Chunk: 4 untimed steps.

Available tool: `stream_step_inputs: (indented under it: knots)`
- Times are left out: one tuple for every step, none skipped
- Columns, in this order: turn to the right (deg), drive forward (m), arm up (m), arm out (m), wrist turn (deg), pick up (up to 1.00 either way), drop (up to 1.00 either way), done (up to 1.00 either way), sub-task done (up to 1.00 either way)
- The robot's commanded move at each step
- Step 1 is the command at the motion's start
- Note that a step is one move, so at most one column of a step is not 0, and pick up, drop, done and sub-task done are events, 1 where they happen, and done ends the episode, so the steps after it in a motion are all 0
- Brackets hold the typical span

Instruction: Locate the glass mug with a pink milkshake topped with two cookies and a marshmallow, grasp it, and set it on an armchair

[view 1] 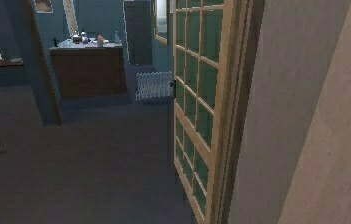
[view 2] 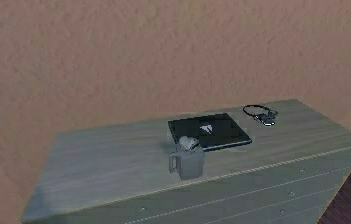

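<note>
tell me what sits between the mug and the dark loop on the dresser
A flat dark slab, like a closed laptop, lies between the greyish mug and the dark loop on the dresser top, in the arm side view.

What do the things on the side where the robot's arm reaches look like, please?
A grey-green wooden dresser with drawer fronts stands against an orange-tan wall. On its top are a greyish mug with a handle and pale contents, a flat dark rectangular slab bearing a pale mark, and a thin dark looped thing, too small to name.
</note>
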Motion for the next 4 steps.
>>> stream_step_inputs:
  knots:
    - [0.0, 0.0, 0.5, 0.0, 0.0, 0.0, 0.0, 0.0, 0.0]
    - [0.0, 0.0, 0.38, 0.0, 0.0, 0.0, 0.0, 0.0, 0.0]
    - [0.0, 0.0, 0.0, 0.24, 0.0, 0.0, 0.0, 0.0, 0.0]
    - [0.0, 0.0, 0.0, 0.0, 45.0, 0.0, 0.0, 0.0, 0.0]
